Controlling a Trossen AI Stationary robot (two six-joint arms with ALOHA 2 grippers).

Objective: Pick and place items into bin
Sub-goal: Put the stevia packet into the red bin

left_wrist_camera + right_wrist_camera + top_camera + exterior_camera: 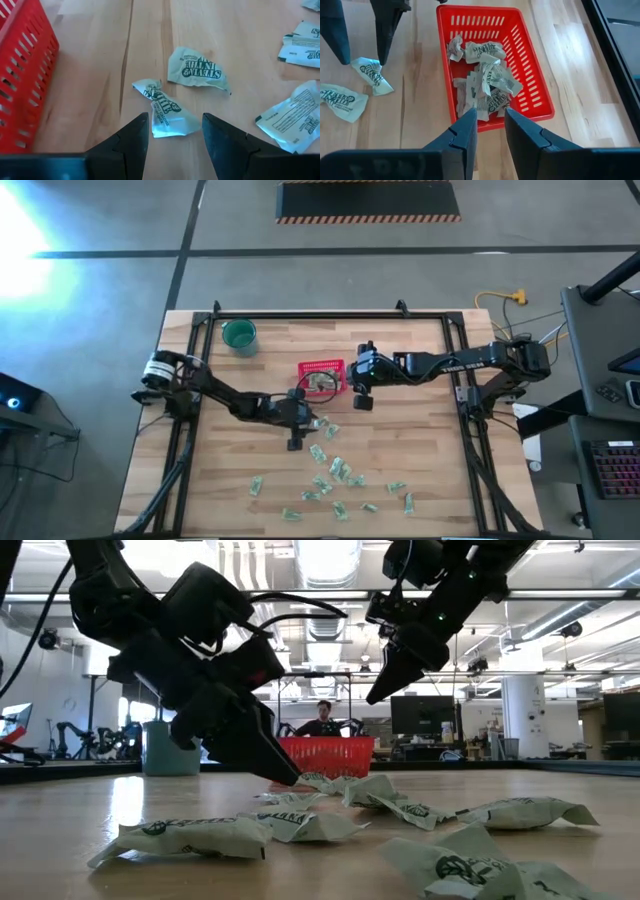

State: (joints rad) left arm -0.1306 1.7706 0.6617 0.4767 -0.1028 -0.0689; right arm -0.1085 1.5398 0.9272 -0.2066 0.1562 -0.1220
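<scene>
The red bin (322,377) stands mid-table with several green-and-white packets (482,80) inside it. More packets (335,475) lie scattered on the wood toward the near edge. My left gripper (175,125) is open, low over the table just near of the bin. Its fingers stand on either side of one packet (167,112) that lies flat on the wood, and I see no touch. My right gripper (490,122) hovers above the bin's edge (510,117), slightly open, with nothing between its fingers.
A teal cup (239,335) stands at the far left of the table. A black frame (330,317) runs along the table's far edge and sides. A second packet (195,70) lies just beyond the one between my left fingers. A person (322,720) sits behind the table.
</scene>
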